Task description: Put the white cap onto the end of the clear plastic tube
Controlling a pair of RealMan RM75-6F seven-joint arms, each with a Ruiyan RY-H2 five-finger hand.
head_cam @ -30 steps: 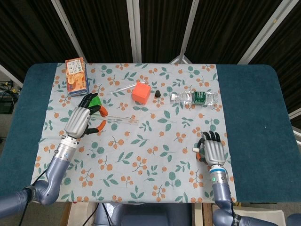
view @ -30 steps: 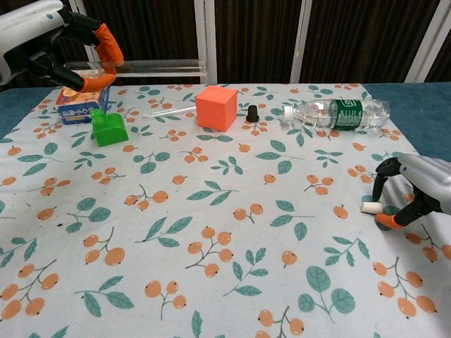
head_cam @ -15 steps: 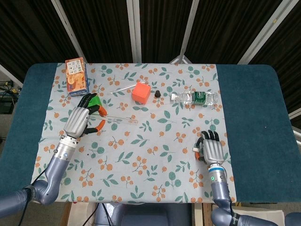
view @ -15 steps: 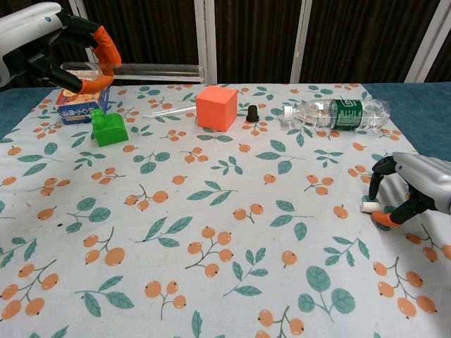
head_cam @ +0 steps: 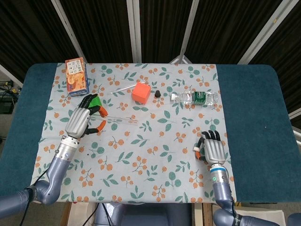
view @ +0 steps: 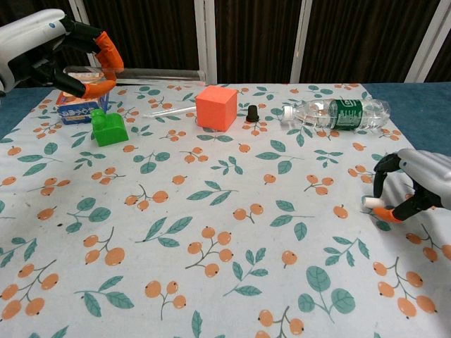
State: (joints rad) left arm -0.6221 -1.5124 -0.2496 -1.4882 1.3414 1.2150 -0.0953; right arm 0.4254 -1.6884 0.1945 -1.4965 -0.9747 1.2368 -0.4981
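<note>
My left hand (head_cam: 81, 121) (view: 63, 53) holds the clear plastic tube (head_cam: 120, 119) (view: 151, 71) by one end, raised above the cloth with the tube lying roughly level and its free end pointing toward the table's middle. At the near right, my right hand (head_cam: 214, 149) (view: 416, 184) is low over the cloth. It pinches the small white cap (head_cam: 197, 149) (view: 368, 202) between an orange-tipped thumb and a finger. The two hands are far apart, on opposite sides of the table.
An orange cube (head_cam: 141, 92), a small black cap (head_cam: 158, 92) and a lying water bottle (head_cam: 195, 98) sit at the back. A green block (view: 109, 128) and a snack box (head_cam: 76, 76) are beneath and behind my left hand. A thin clear rod (view: 171, 110) lies near the cube.
My right hand has closed a little more around the white cap, which sits slightly higher. My left hand has shifted only slightly with the tube.
</note>
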